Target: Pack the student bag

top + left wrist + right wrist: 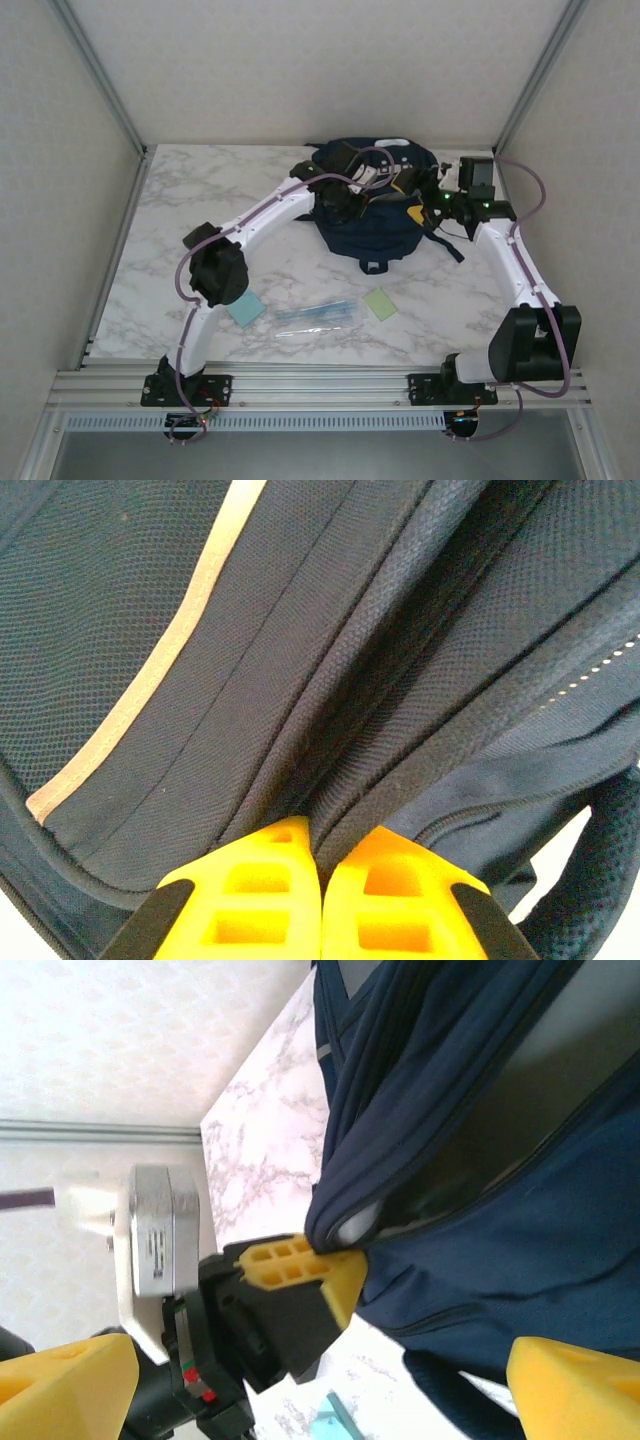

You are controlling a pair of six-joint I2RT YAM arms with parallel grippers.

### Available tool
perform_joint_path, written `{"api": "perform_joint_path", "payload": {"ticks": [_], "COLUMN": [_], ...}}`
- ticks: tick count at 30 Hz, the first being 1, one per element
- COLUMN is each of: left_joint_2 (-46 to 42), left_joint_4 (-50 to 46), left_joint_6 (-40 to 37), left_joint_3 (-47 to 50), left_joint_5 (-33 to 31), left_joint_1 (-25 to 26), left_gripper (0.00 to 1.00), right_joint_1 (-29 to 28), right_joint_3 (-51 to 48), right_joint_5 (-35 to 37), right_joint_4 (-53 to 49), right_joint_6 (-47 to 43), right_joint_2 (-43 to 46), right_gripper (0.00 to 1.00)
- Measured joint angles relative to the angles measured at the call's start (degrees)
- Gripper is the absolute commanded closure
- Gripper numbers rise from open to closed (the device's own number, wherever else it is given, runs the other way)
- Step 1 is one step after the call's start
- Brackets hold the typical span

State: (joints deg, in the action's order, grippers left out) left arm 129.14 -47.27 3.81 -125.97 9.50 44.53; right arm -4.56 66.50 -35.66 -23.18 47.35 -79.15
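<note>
Overhead view: the student bag (pixel 375 235) lies at the far middle of the marble table (pixel 190 200), with the left arm (pixel 270 210) and right arm (pixel 515 260) both reaching to it. Nearer the bases lie a pale blue pad (pixel 245 310), a clear packet (pixel 315 315) and a green pad (pixel 380 303), all well apart from the bag.
Left wrist view: the left gripper (pixel 320 880) has its fingers pressed together on a raised fold of the bag, beside a zip seam.
Right wrist view: the right gripper (pixel 320 1400) stands wide apart, one finger at each bottom corner, with nothing between them. Ahead of it the left gripper pinches the bag's edge, a dark mouth gaping behind.
Hidden: from above, the left wrist covers its fingertips. What lies in the bag's mouth, and what the packet holds, I cannot tell.
Materials: the bag is dark navy woven fabric with a cream stripe (pixel 180 650) and dotted stitching. The fingers are yellow with square cut-outs. The table is white with grey veins.
</note>
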Motion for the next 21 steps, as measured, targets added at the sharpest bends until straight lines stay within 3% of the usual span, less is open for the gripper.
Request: {"api": "perform_joint_path", "payload": {"ticks": [5,7,11,12,13,15,16,18,20,21], "left_joint_2": [1.1,1.1,1.0,1.0,0.9,0.6,0.4,-0.2,-2.1,-3.9], "left_joint_4": [-0.4,-0.4,-0.4,0.1,0.6,1.5,1.8,2.4,2.8,3.1], "left_joint_6": [3.1,4.0,6.0,6.4,6.8,7.2,7.4,7.3,7.4,7.4], "left_joint_3": [-1.1,-1.1,-1.0,-0.7,-0.2,1.0,1.6,3.0,5.4,7.4], "left_joint_5": [0.5,0.9,1.6,1.9,2.0,2.1,2.0,1.8,1.7,1.4], "left_joint_1": [2.4,3.4,4.4,4.5,4.6,4.6,4.6,4.6,4.5,4.3], "left_gripper": [1.00,1.00,1.00,1.00,1.00,1.00,0.91,0.54,0.35,0.31], "right_joint_1": [-2.0,-2.8,-3.0,-3.1,-3.1,-3.2,-3.2,-3.3,-3.4,-3.3], "right_joint_3": [-4.0,-4.0,-4.2,-4.3,-4.6,-5.4,-5.9,-6.1,-6.1,-6.0], "right_joint_5": [1.6,3.1,5.7,6.1,6.5,6.8,6.9,7.2,7.8,8.1], "right_joint_4": [4.9,7.0,10.2,11.0,11.6,12.5,13.1,13.3,12.7,12.2], "right_joint_6": [4.4,5.5,7.4,7.8,8.2,9.0,9.0,8.9,8.5,7.9], "right_joint_2": [-0.7,-2.4,-4.9,-5.4,-5.8,-5.9,-5.9,-5.8,-5.6,-5.5], "right_gripper": [0.32,0.51,0.79,0.94,1.00,1.00,1.00,1.00,1.00,1.00]}}
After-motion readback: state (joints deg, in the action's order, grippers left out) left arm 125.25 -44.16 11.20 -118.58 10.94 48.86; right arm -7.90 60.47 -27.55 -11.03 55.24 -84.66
